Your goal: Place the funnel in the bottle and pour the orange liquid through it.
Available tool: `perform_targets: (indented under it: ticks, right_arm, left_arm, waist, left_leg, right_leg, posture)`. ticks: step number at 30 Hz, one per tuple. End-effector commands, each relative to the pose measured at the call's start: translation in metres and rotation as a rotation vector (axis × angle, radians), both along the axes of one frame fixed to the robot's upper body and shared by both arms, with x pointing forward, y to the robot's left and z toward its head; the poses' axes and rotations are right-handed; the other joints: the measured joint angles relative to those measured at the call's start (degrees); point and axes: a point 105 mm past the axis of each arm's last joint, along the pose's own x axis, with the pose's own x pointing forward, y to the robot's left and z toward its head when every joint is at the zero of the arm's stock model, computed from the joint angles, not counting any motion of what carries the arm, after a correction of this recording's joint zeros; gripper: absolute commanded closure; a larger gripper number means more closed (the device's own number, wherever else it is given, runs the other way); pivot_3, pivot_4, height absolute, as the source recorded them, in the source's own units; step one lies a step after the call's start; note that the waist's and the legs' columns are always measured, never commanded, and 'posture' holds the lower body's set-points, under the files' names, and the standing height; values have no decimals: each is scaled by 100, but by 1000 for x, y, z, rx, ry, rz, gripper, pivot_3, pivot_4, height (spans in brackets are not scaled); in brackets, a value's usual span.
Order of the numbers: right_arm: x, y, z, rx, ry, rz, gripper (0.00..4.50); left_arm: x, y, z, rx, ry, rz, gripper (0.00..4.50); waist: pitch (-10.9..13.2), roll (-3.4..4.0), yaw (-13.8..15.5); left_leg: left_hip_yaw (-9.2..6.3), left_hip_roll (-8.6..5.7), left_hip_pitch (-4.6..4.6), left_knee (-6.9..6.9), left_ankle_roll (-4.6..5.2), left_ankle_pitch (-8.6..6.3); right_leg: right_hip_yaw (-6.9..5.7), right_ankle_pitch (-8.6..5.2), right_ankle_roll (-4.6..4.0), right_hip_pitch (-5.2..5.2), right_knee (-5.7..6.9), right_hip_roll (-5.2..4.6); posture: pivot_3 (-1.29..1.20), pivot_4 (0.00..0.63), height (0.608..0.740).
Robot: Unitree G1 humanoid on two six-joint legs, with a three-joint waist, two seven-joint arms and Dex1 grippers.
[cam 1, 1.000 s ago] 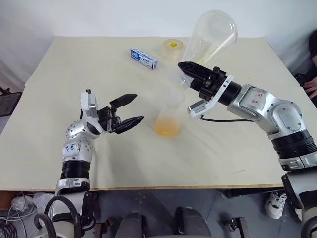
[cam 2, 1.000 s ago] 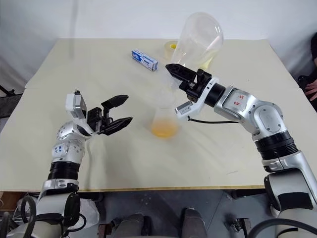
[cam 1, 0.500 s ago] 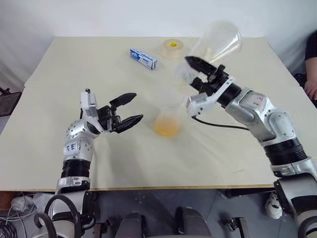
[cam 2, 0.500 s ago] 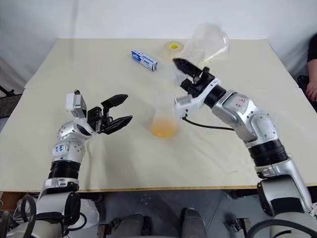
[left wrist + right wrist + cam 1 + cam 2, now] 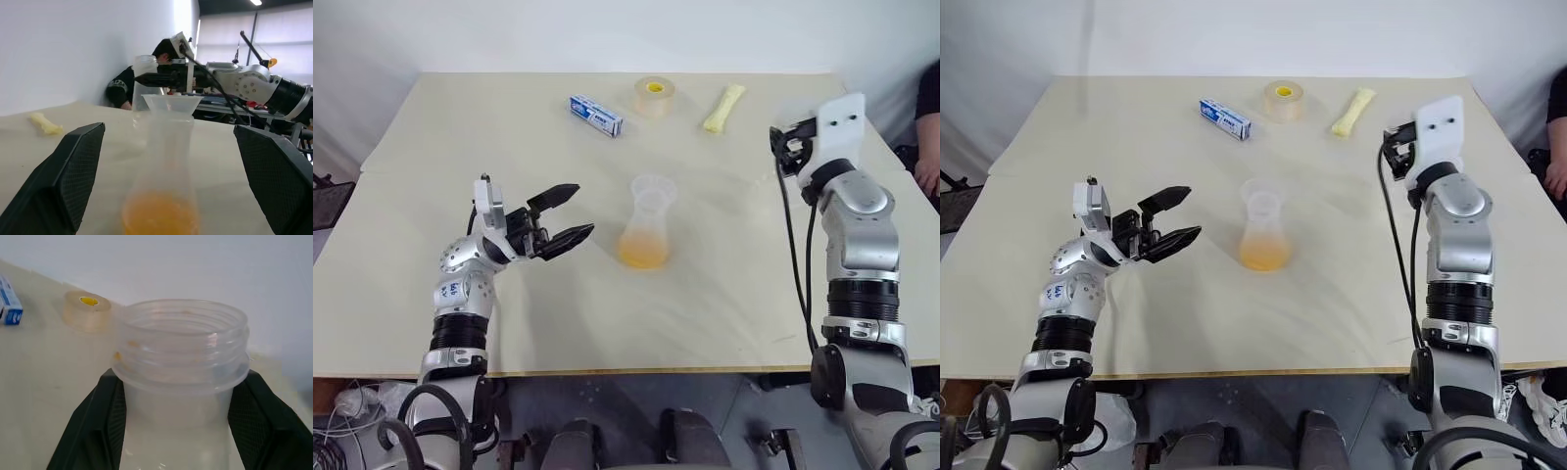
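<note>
the pale desk is smooth and matte. the right arm stands raised at its right side, its right hand clenched round the threaded neck of a clear plastic flask, upright. the left arm reaches forward, left hand spread wide and holding nothing, just beside the bottle. the bottle stands mid-desk, orange liquid pooled in its round base, the clear cone funnel seated in its mouth.

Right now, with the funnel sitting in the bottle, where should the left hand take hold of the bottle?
Grip the bottle at its narrow upper part, just under the funnel, coming level from the left hand side. It stands upright, its base flares wide, and the funnel rests loose on top.
</note>
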Motion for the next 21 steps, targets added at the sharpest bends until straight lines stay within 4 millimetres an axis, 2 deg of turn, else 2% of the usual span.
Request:
perform_targets:
  ticks: [1, 7, 8, 12, 13, 17, 21]
  right_arm:
    - [-6, -11, 0, 147, -25, 33, 2082]
    - [-10, -19, -20, 149, -18, 7, 2082]
    - [-11, -18, -21, 165, -23, 27, 1338]
    - [-14, -15, -23, 149, -36, 37, 57]
    - [-15, -15, -23, 145, -40, 37, 19]
    - [-20, -11, -9, 140, -98, 58, 19]
    - [-24, -10, 30, 116, -200, 81, 19]
  left_arm:
    - [1, 1, 6, 40, -2, 16, 0]
    - [4, 3, 5, 88, 31, 40, 0]
    - [5, 3, 3, 116, 39, 53, 0]
    - [8, 5, 1, 150, 53, 86, 0]
    - [8, 5, 1, 145, 55, 85, 0]
    - [8, 6, 1, 145, 88, 97, 0]
    - [10, 7, 0, 134, 130, 127, 0]
  waist:
    - [0, 0, 4]
    - [0, 0, 21]
    - [0, 0, 21]
    - [0, 0, 22]
    - [0, 0, 23]
    - [0, 0, 20]
    - [0, 1, 19]
  left_leg:
    - [0, 0, 0, 0, 0, 0]
    - [3, -3, 0, 2, 0, 0]
    - [3, -3, 0, 3, 0, 0]
    - [2, -3, 1, 2, 0, 0]
    - [3, -3, 1, 2, 0, 0]
    - [0, -2, 1, 2, 0, 0]
    - [-22, -2, 2, 2, 0, 0]
  right_leg:
    - [0, 0, 0, 0, 0, 0]
    - [2, 0, 0, 2, 1, -3]
    - [2, 0, 0, 2, 1, -3]
    - [2, 0, 0, 2, 1, -2]
    - [3, 0, 0, 1, 1, -3]
    - [4, 0, 0, 1, 0, -3]
    - [8, 0, 0, -1, 0, -3]
  posture:
    - [0, 150, 740]
    - [0, 150, 740]
    - [0, 150, 740]
    - [0, 150, 740]
    - [0, 150, 740]
    - [0, 150, 740]
    - [0, 150, 740]
